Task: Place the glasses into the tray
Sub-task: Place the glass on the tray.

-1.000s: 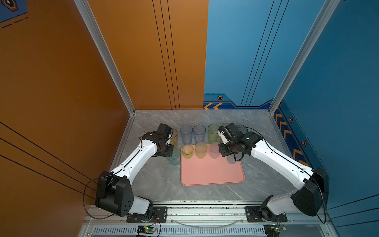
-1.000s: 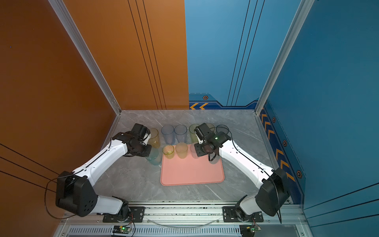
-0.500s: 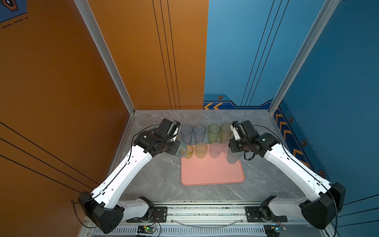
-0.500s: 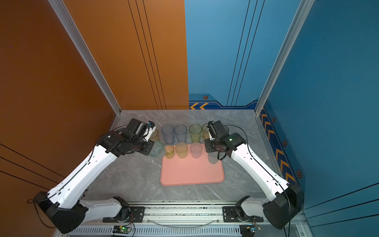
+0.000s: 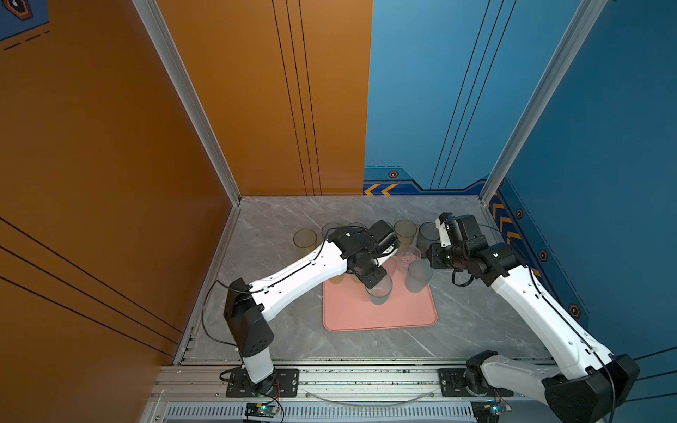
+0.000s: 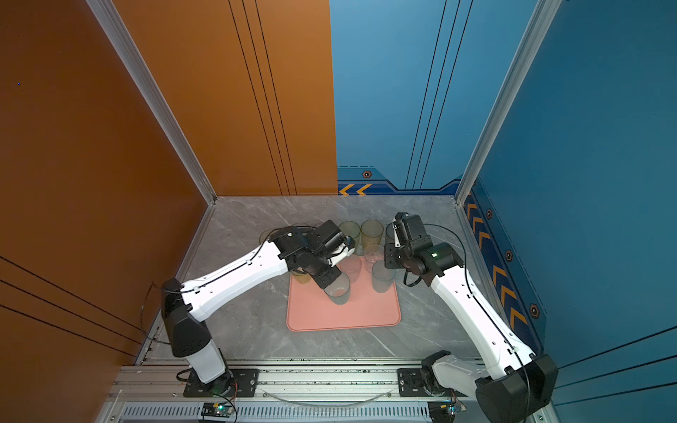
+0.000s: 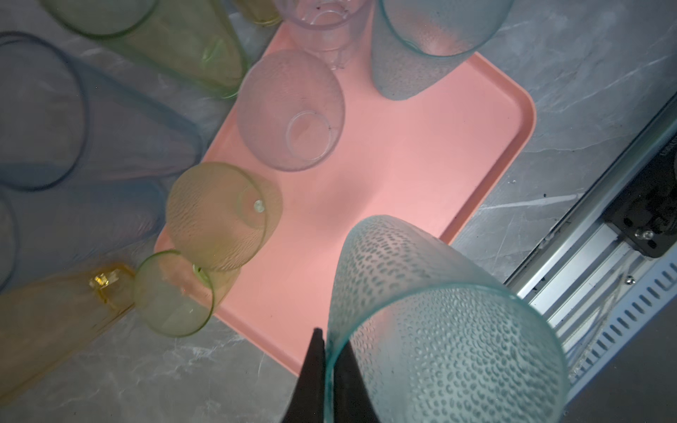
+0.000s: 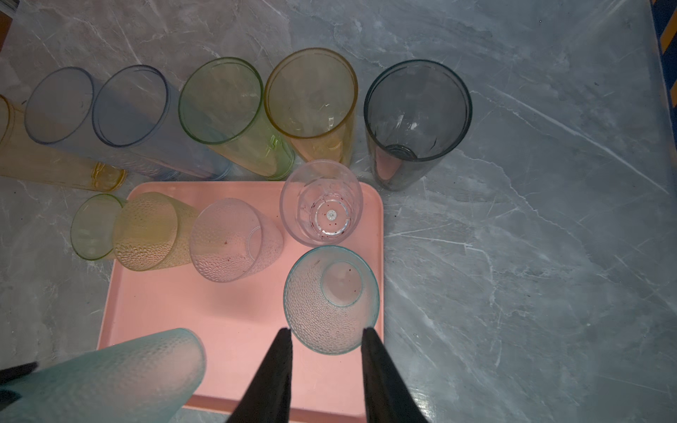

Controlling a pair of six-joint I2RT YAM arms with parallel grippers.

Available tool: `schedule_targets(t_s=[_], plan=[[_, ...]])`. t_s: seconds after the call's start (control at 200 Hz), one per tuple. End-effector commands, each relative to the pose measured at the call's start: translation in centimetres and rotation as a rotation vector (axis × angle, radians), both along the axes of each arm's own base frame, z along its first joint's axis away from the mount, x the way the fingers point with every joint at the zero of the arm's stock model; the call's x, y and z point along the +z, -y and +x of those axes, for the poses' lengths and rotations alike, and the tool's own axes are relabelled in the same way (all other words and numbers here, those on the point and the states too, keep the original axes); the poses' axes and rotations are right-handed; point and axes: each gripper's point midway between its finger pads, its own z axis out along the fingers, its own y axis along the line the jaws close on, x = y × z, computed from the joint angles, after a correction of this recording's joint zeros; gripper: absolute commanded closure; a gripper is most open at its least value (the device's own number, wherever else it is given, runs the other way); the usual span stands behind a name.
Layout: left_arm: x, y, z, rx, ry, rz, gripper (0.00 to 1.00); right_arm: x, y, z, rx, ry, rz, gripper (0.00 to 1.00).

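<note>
The pink tray (image 5: 381, 315) (image 6: 344, 315) lies mid-table. My left gripper (image 5: 373, 282) (image 7: 324, 351) is shut on the rim of a teal dimpled tumbler (image 7: 439, 329) (image 5: 379, 293), held over the tray's middle. A second teal tumbler (image 8: 331, 296) (image 5: 418, 280) stands at the tray's right side. My right gripper (image 8: 327, 331) (image 5: 434, 256) hangs open just above it, one fingertip at each side of its near rim. Along the tray's far edge stand a yellow dimpled glass (image 8: 150, 230), a clear dimpled one (image 8: 230, 245) and a clear plain one (image 8: 322, 201).
Behind the tray a row of tall tumblers stands on the marble: two blue (image 8: 130, 106), green (image 8: 221, 100), yellow (image 8: 311, 93), grey (image 8: 417, 110), plus a yellow one (image 5: 304, 241) at far left. A small green glass (image 8: 91, 227) sits in the tray's far-left corner. A metal rail (image 5: 329, 377) runs along the front.
The left arm has swung right, carrying its teal tumbler from beside the tray's left edge to over the tray's middle. The right arm has shifted right and back, beside the tray's right-hand teal tumbler.
</note>
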Motion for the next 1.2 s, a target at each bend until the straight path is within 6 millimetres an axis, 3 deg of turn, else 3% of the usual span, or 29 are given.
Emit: schedule_targets(t_s=[0.0, 0.17, 0.29, 0.751, 1.197], plan=[[-0.7, 2.2, -0.7, -0.083, -0.043, 0.006, 0.94, 0.0, -0.1, 0.0, -0.005, 0.004, 0.021, 0.69], [-1.9, 4.5, -0.1, -0.126, -0.072, 0.017, 0.95, -0.2, 0.0, 0.1, -0.002, 0.001, 0.026, 0.69], [-2.7, 5.1, 0.4, -0.137, -0.075, 0.044, 0.95, -0.5, 0.1, 0.3, -0.002, -0.005, 0.025, 0.69], [-5.6, 4.2, 3.2, -0.096, -0.062, 0.15, 0.94, -1.4, -0.2, 0.9, 0.005, -0.026, 0.039, 0.69], [-6.7, 3.5, 5.8, -0.054, -0.061, 0.161, 0.95, -1.9, -0.5, 1.4, 0.007, -0.043, 0.038, 0.69]])
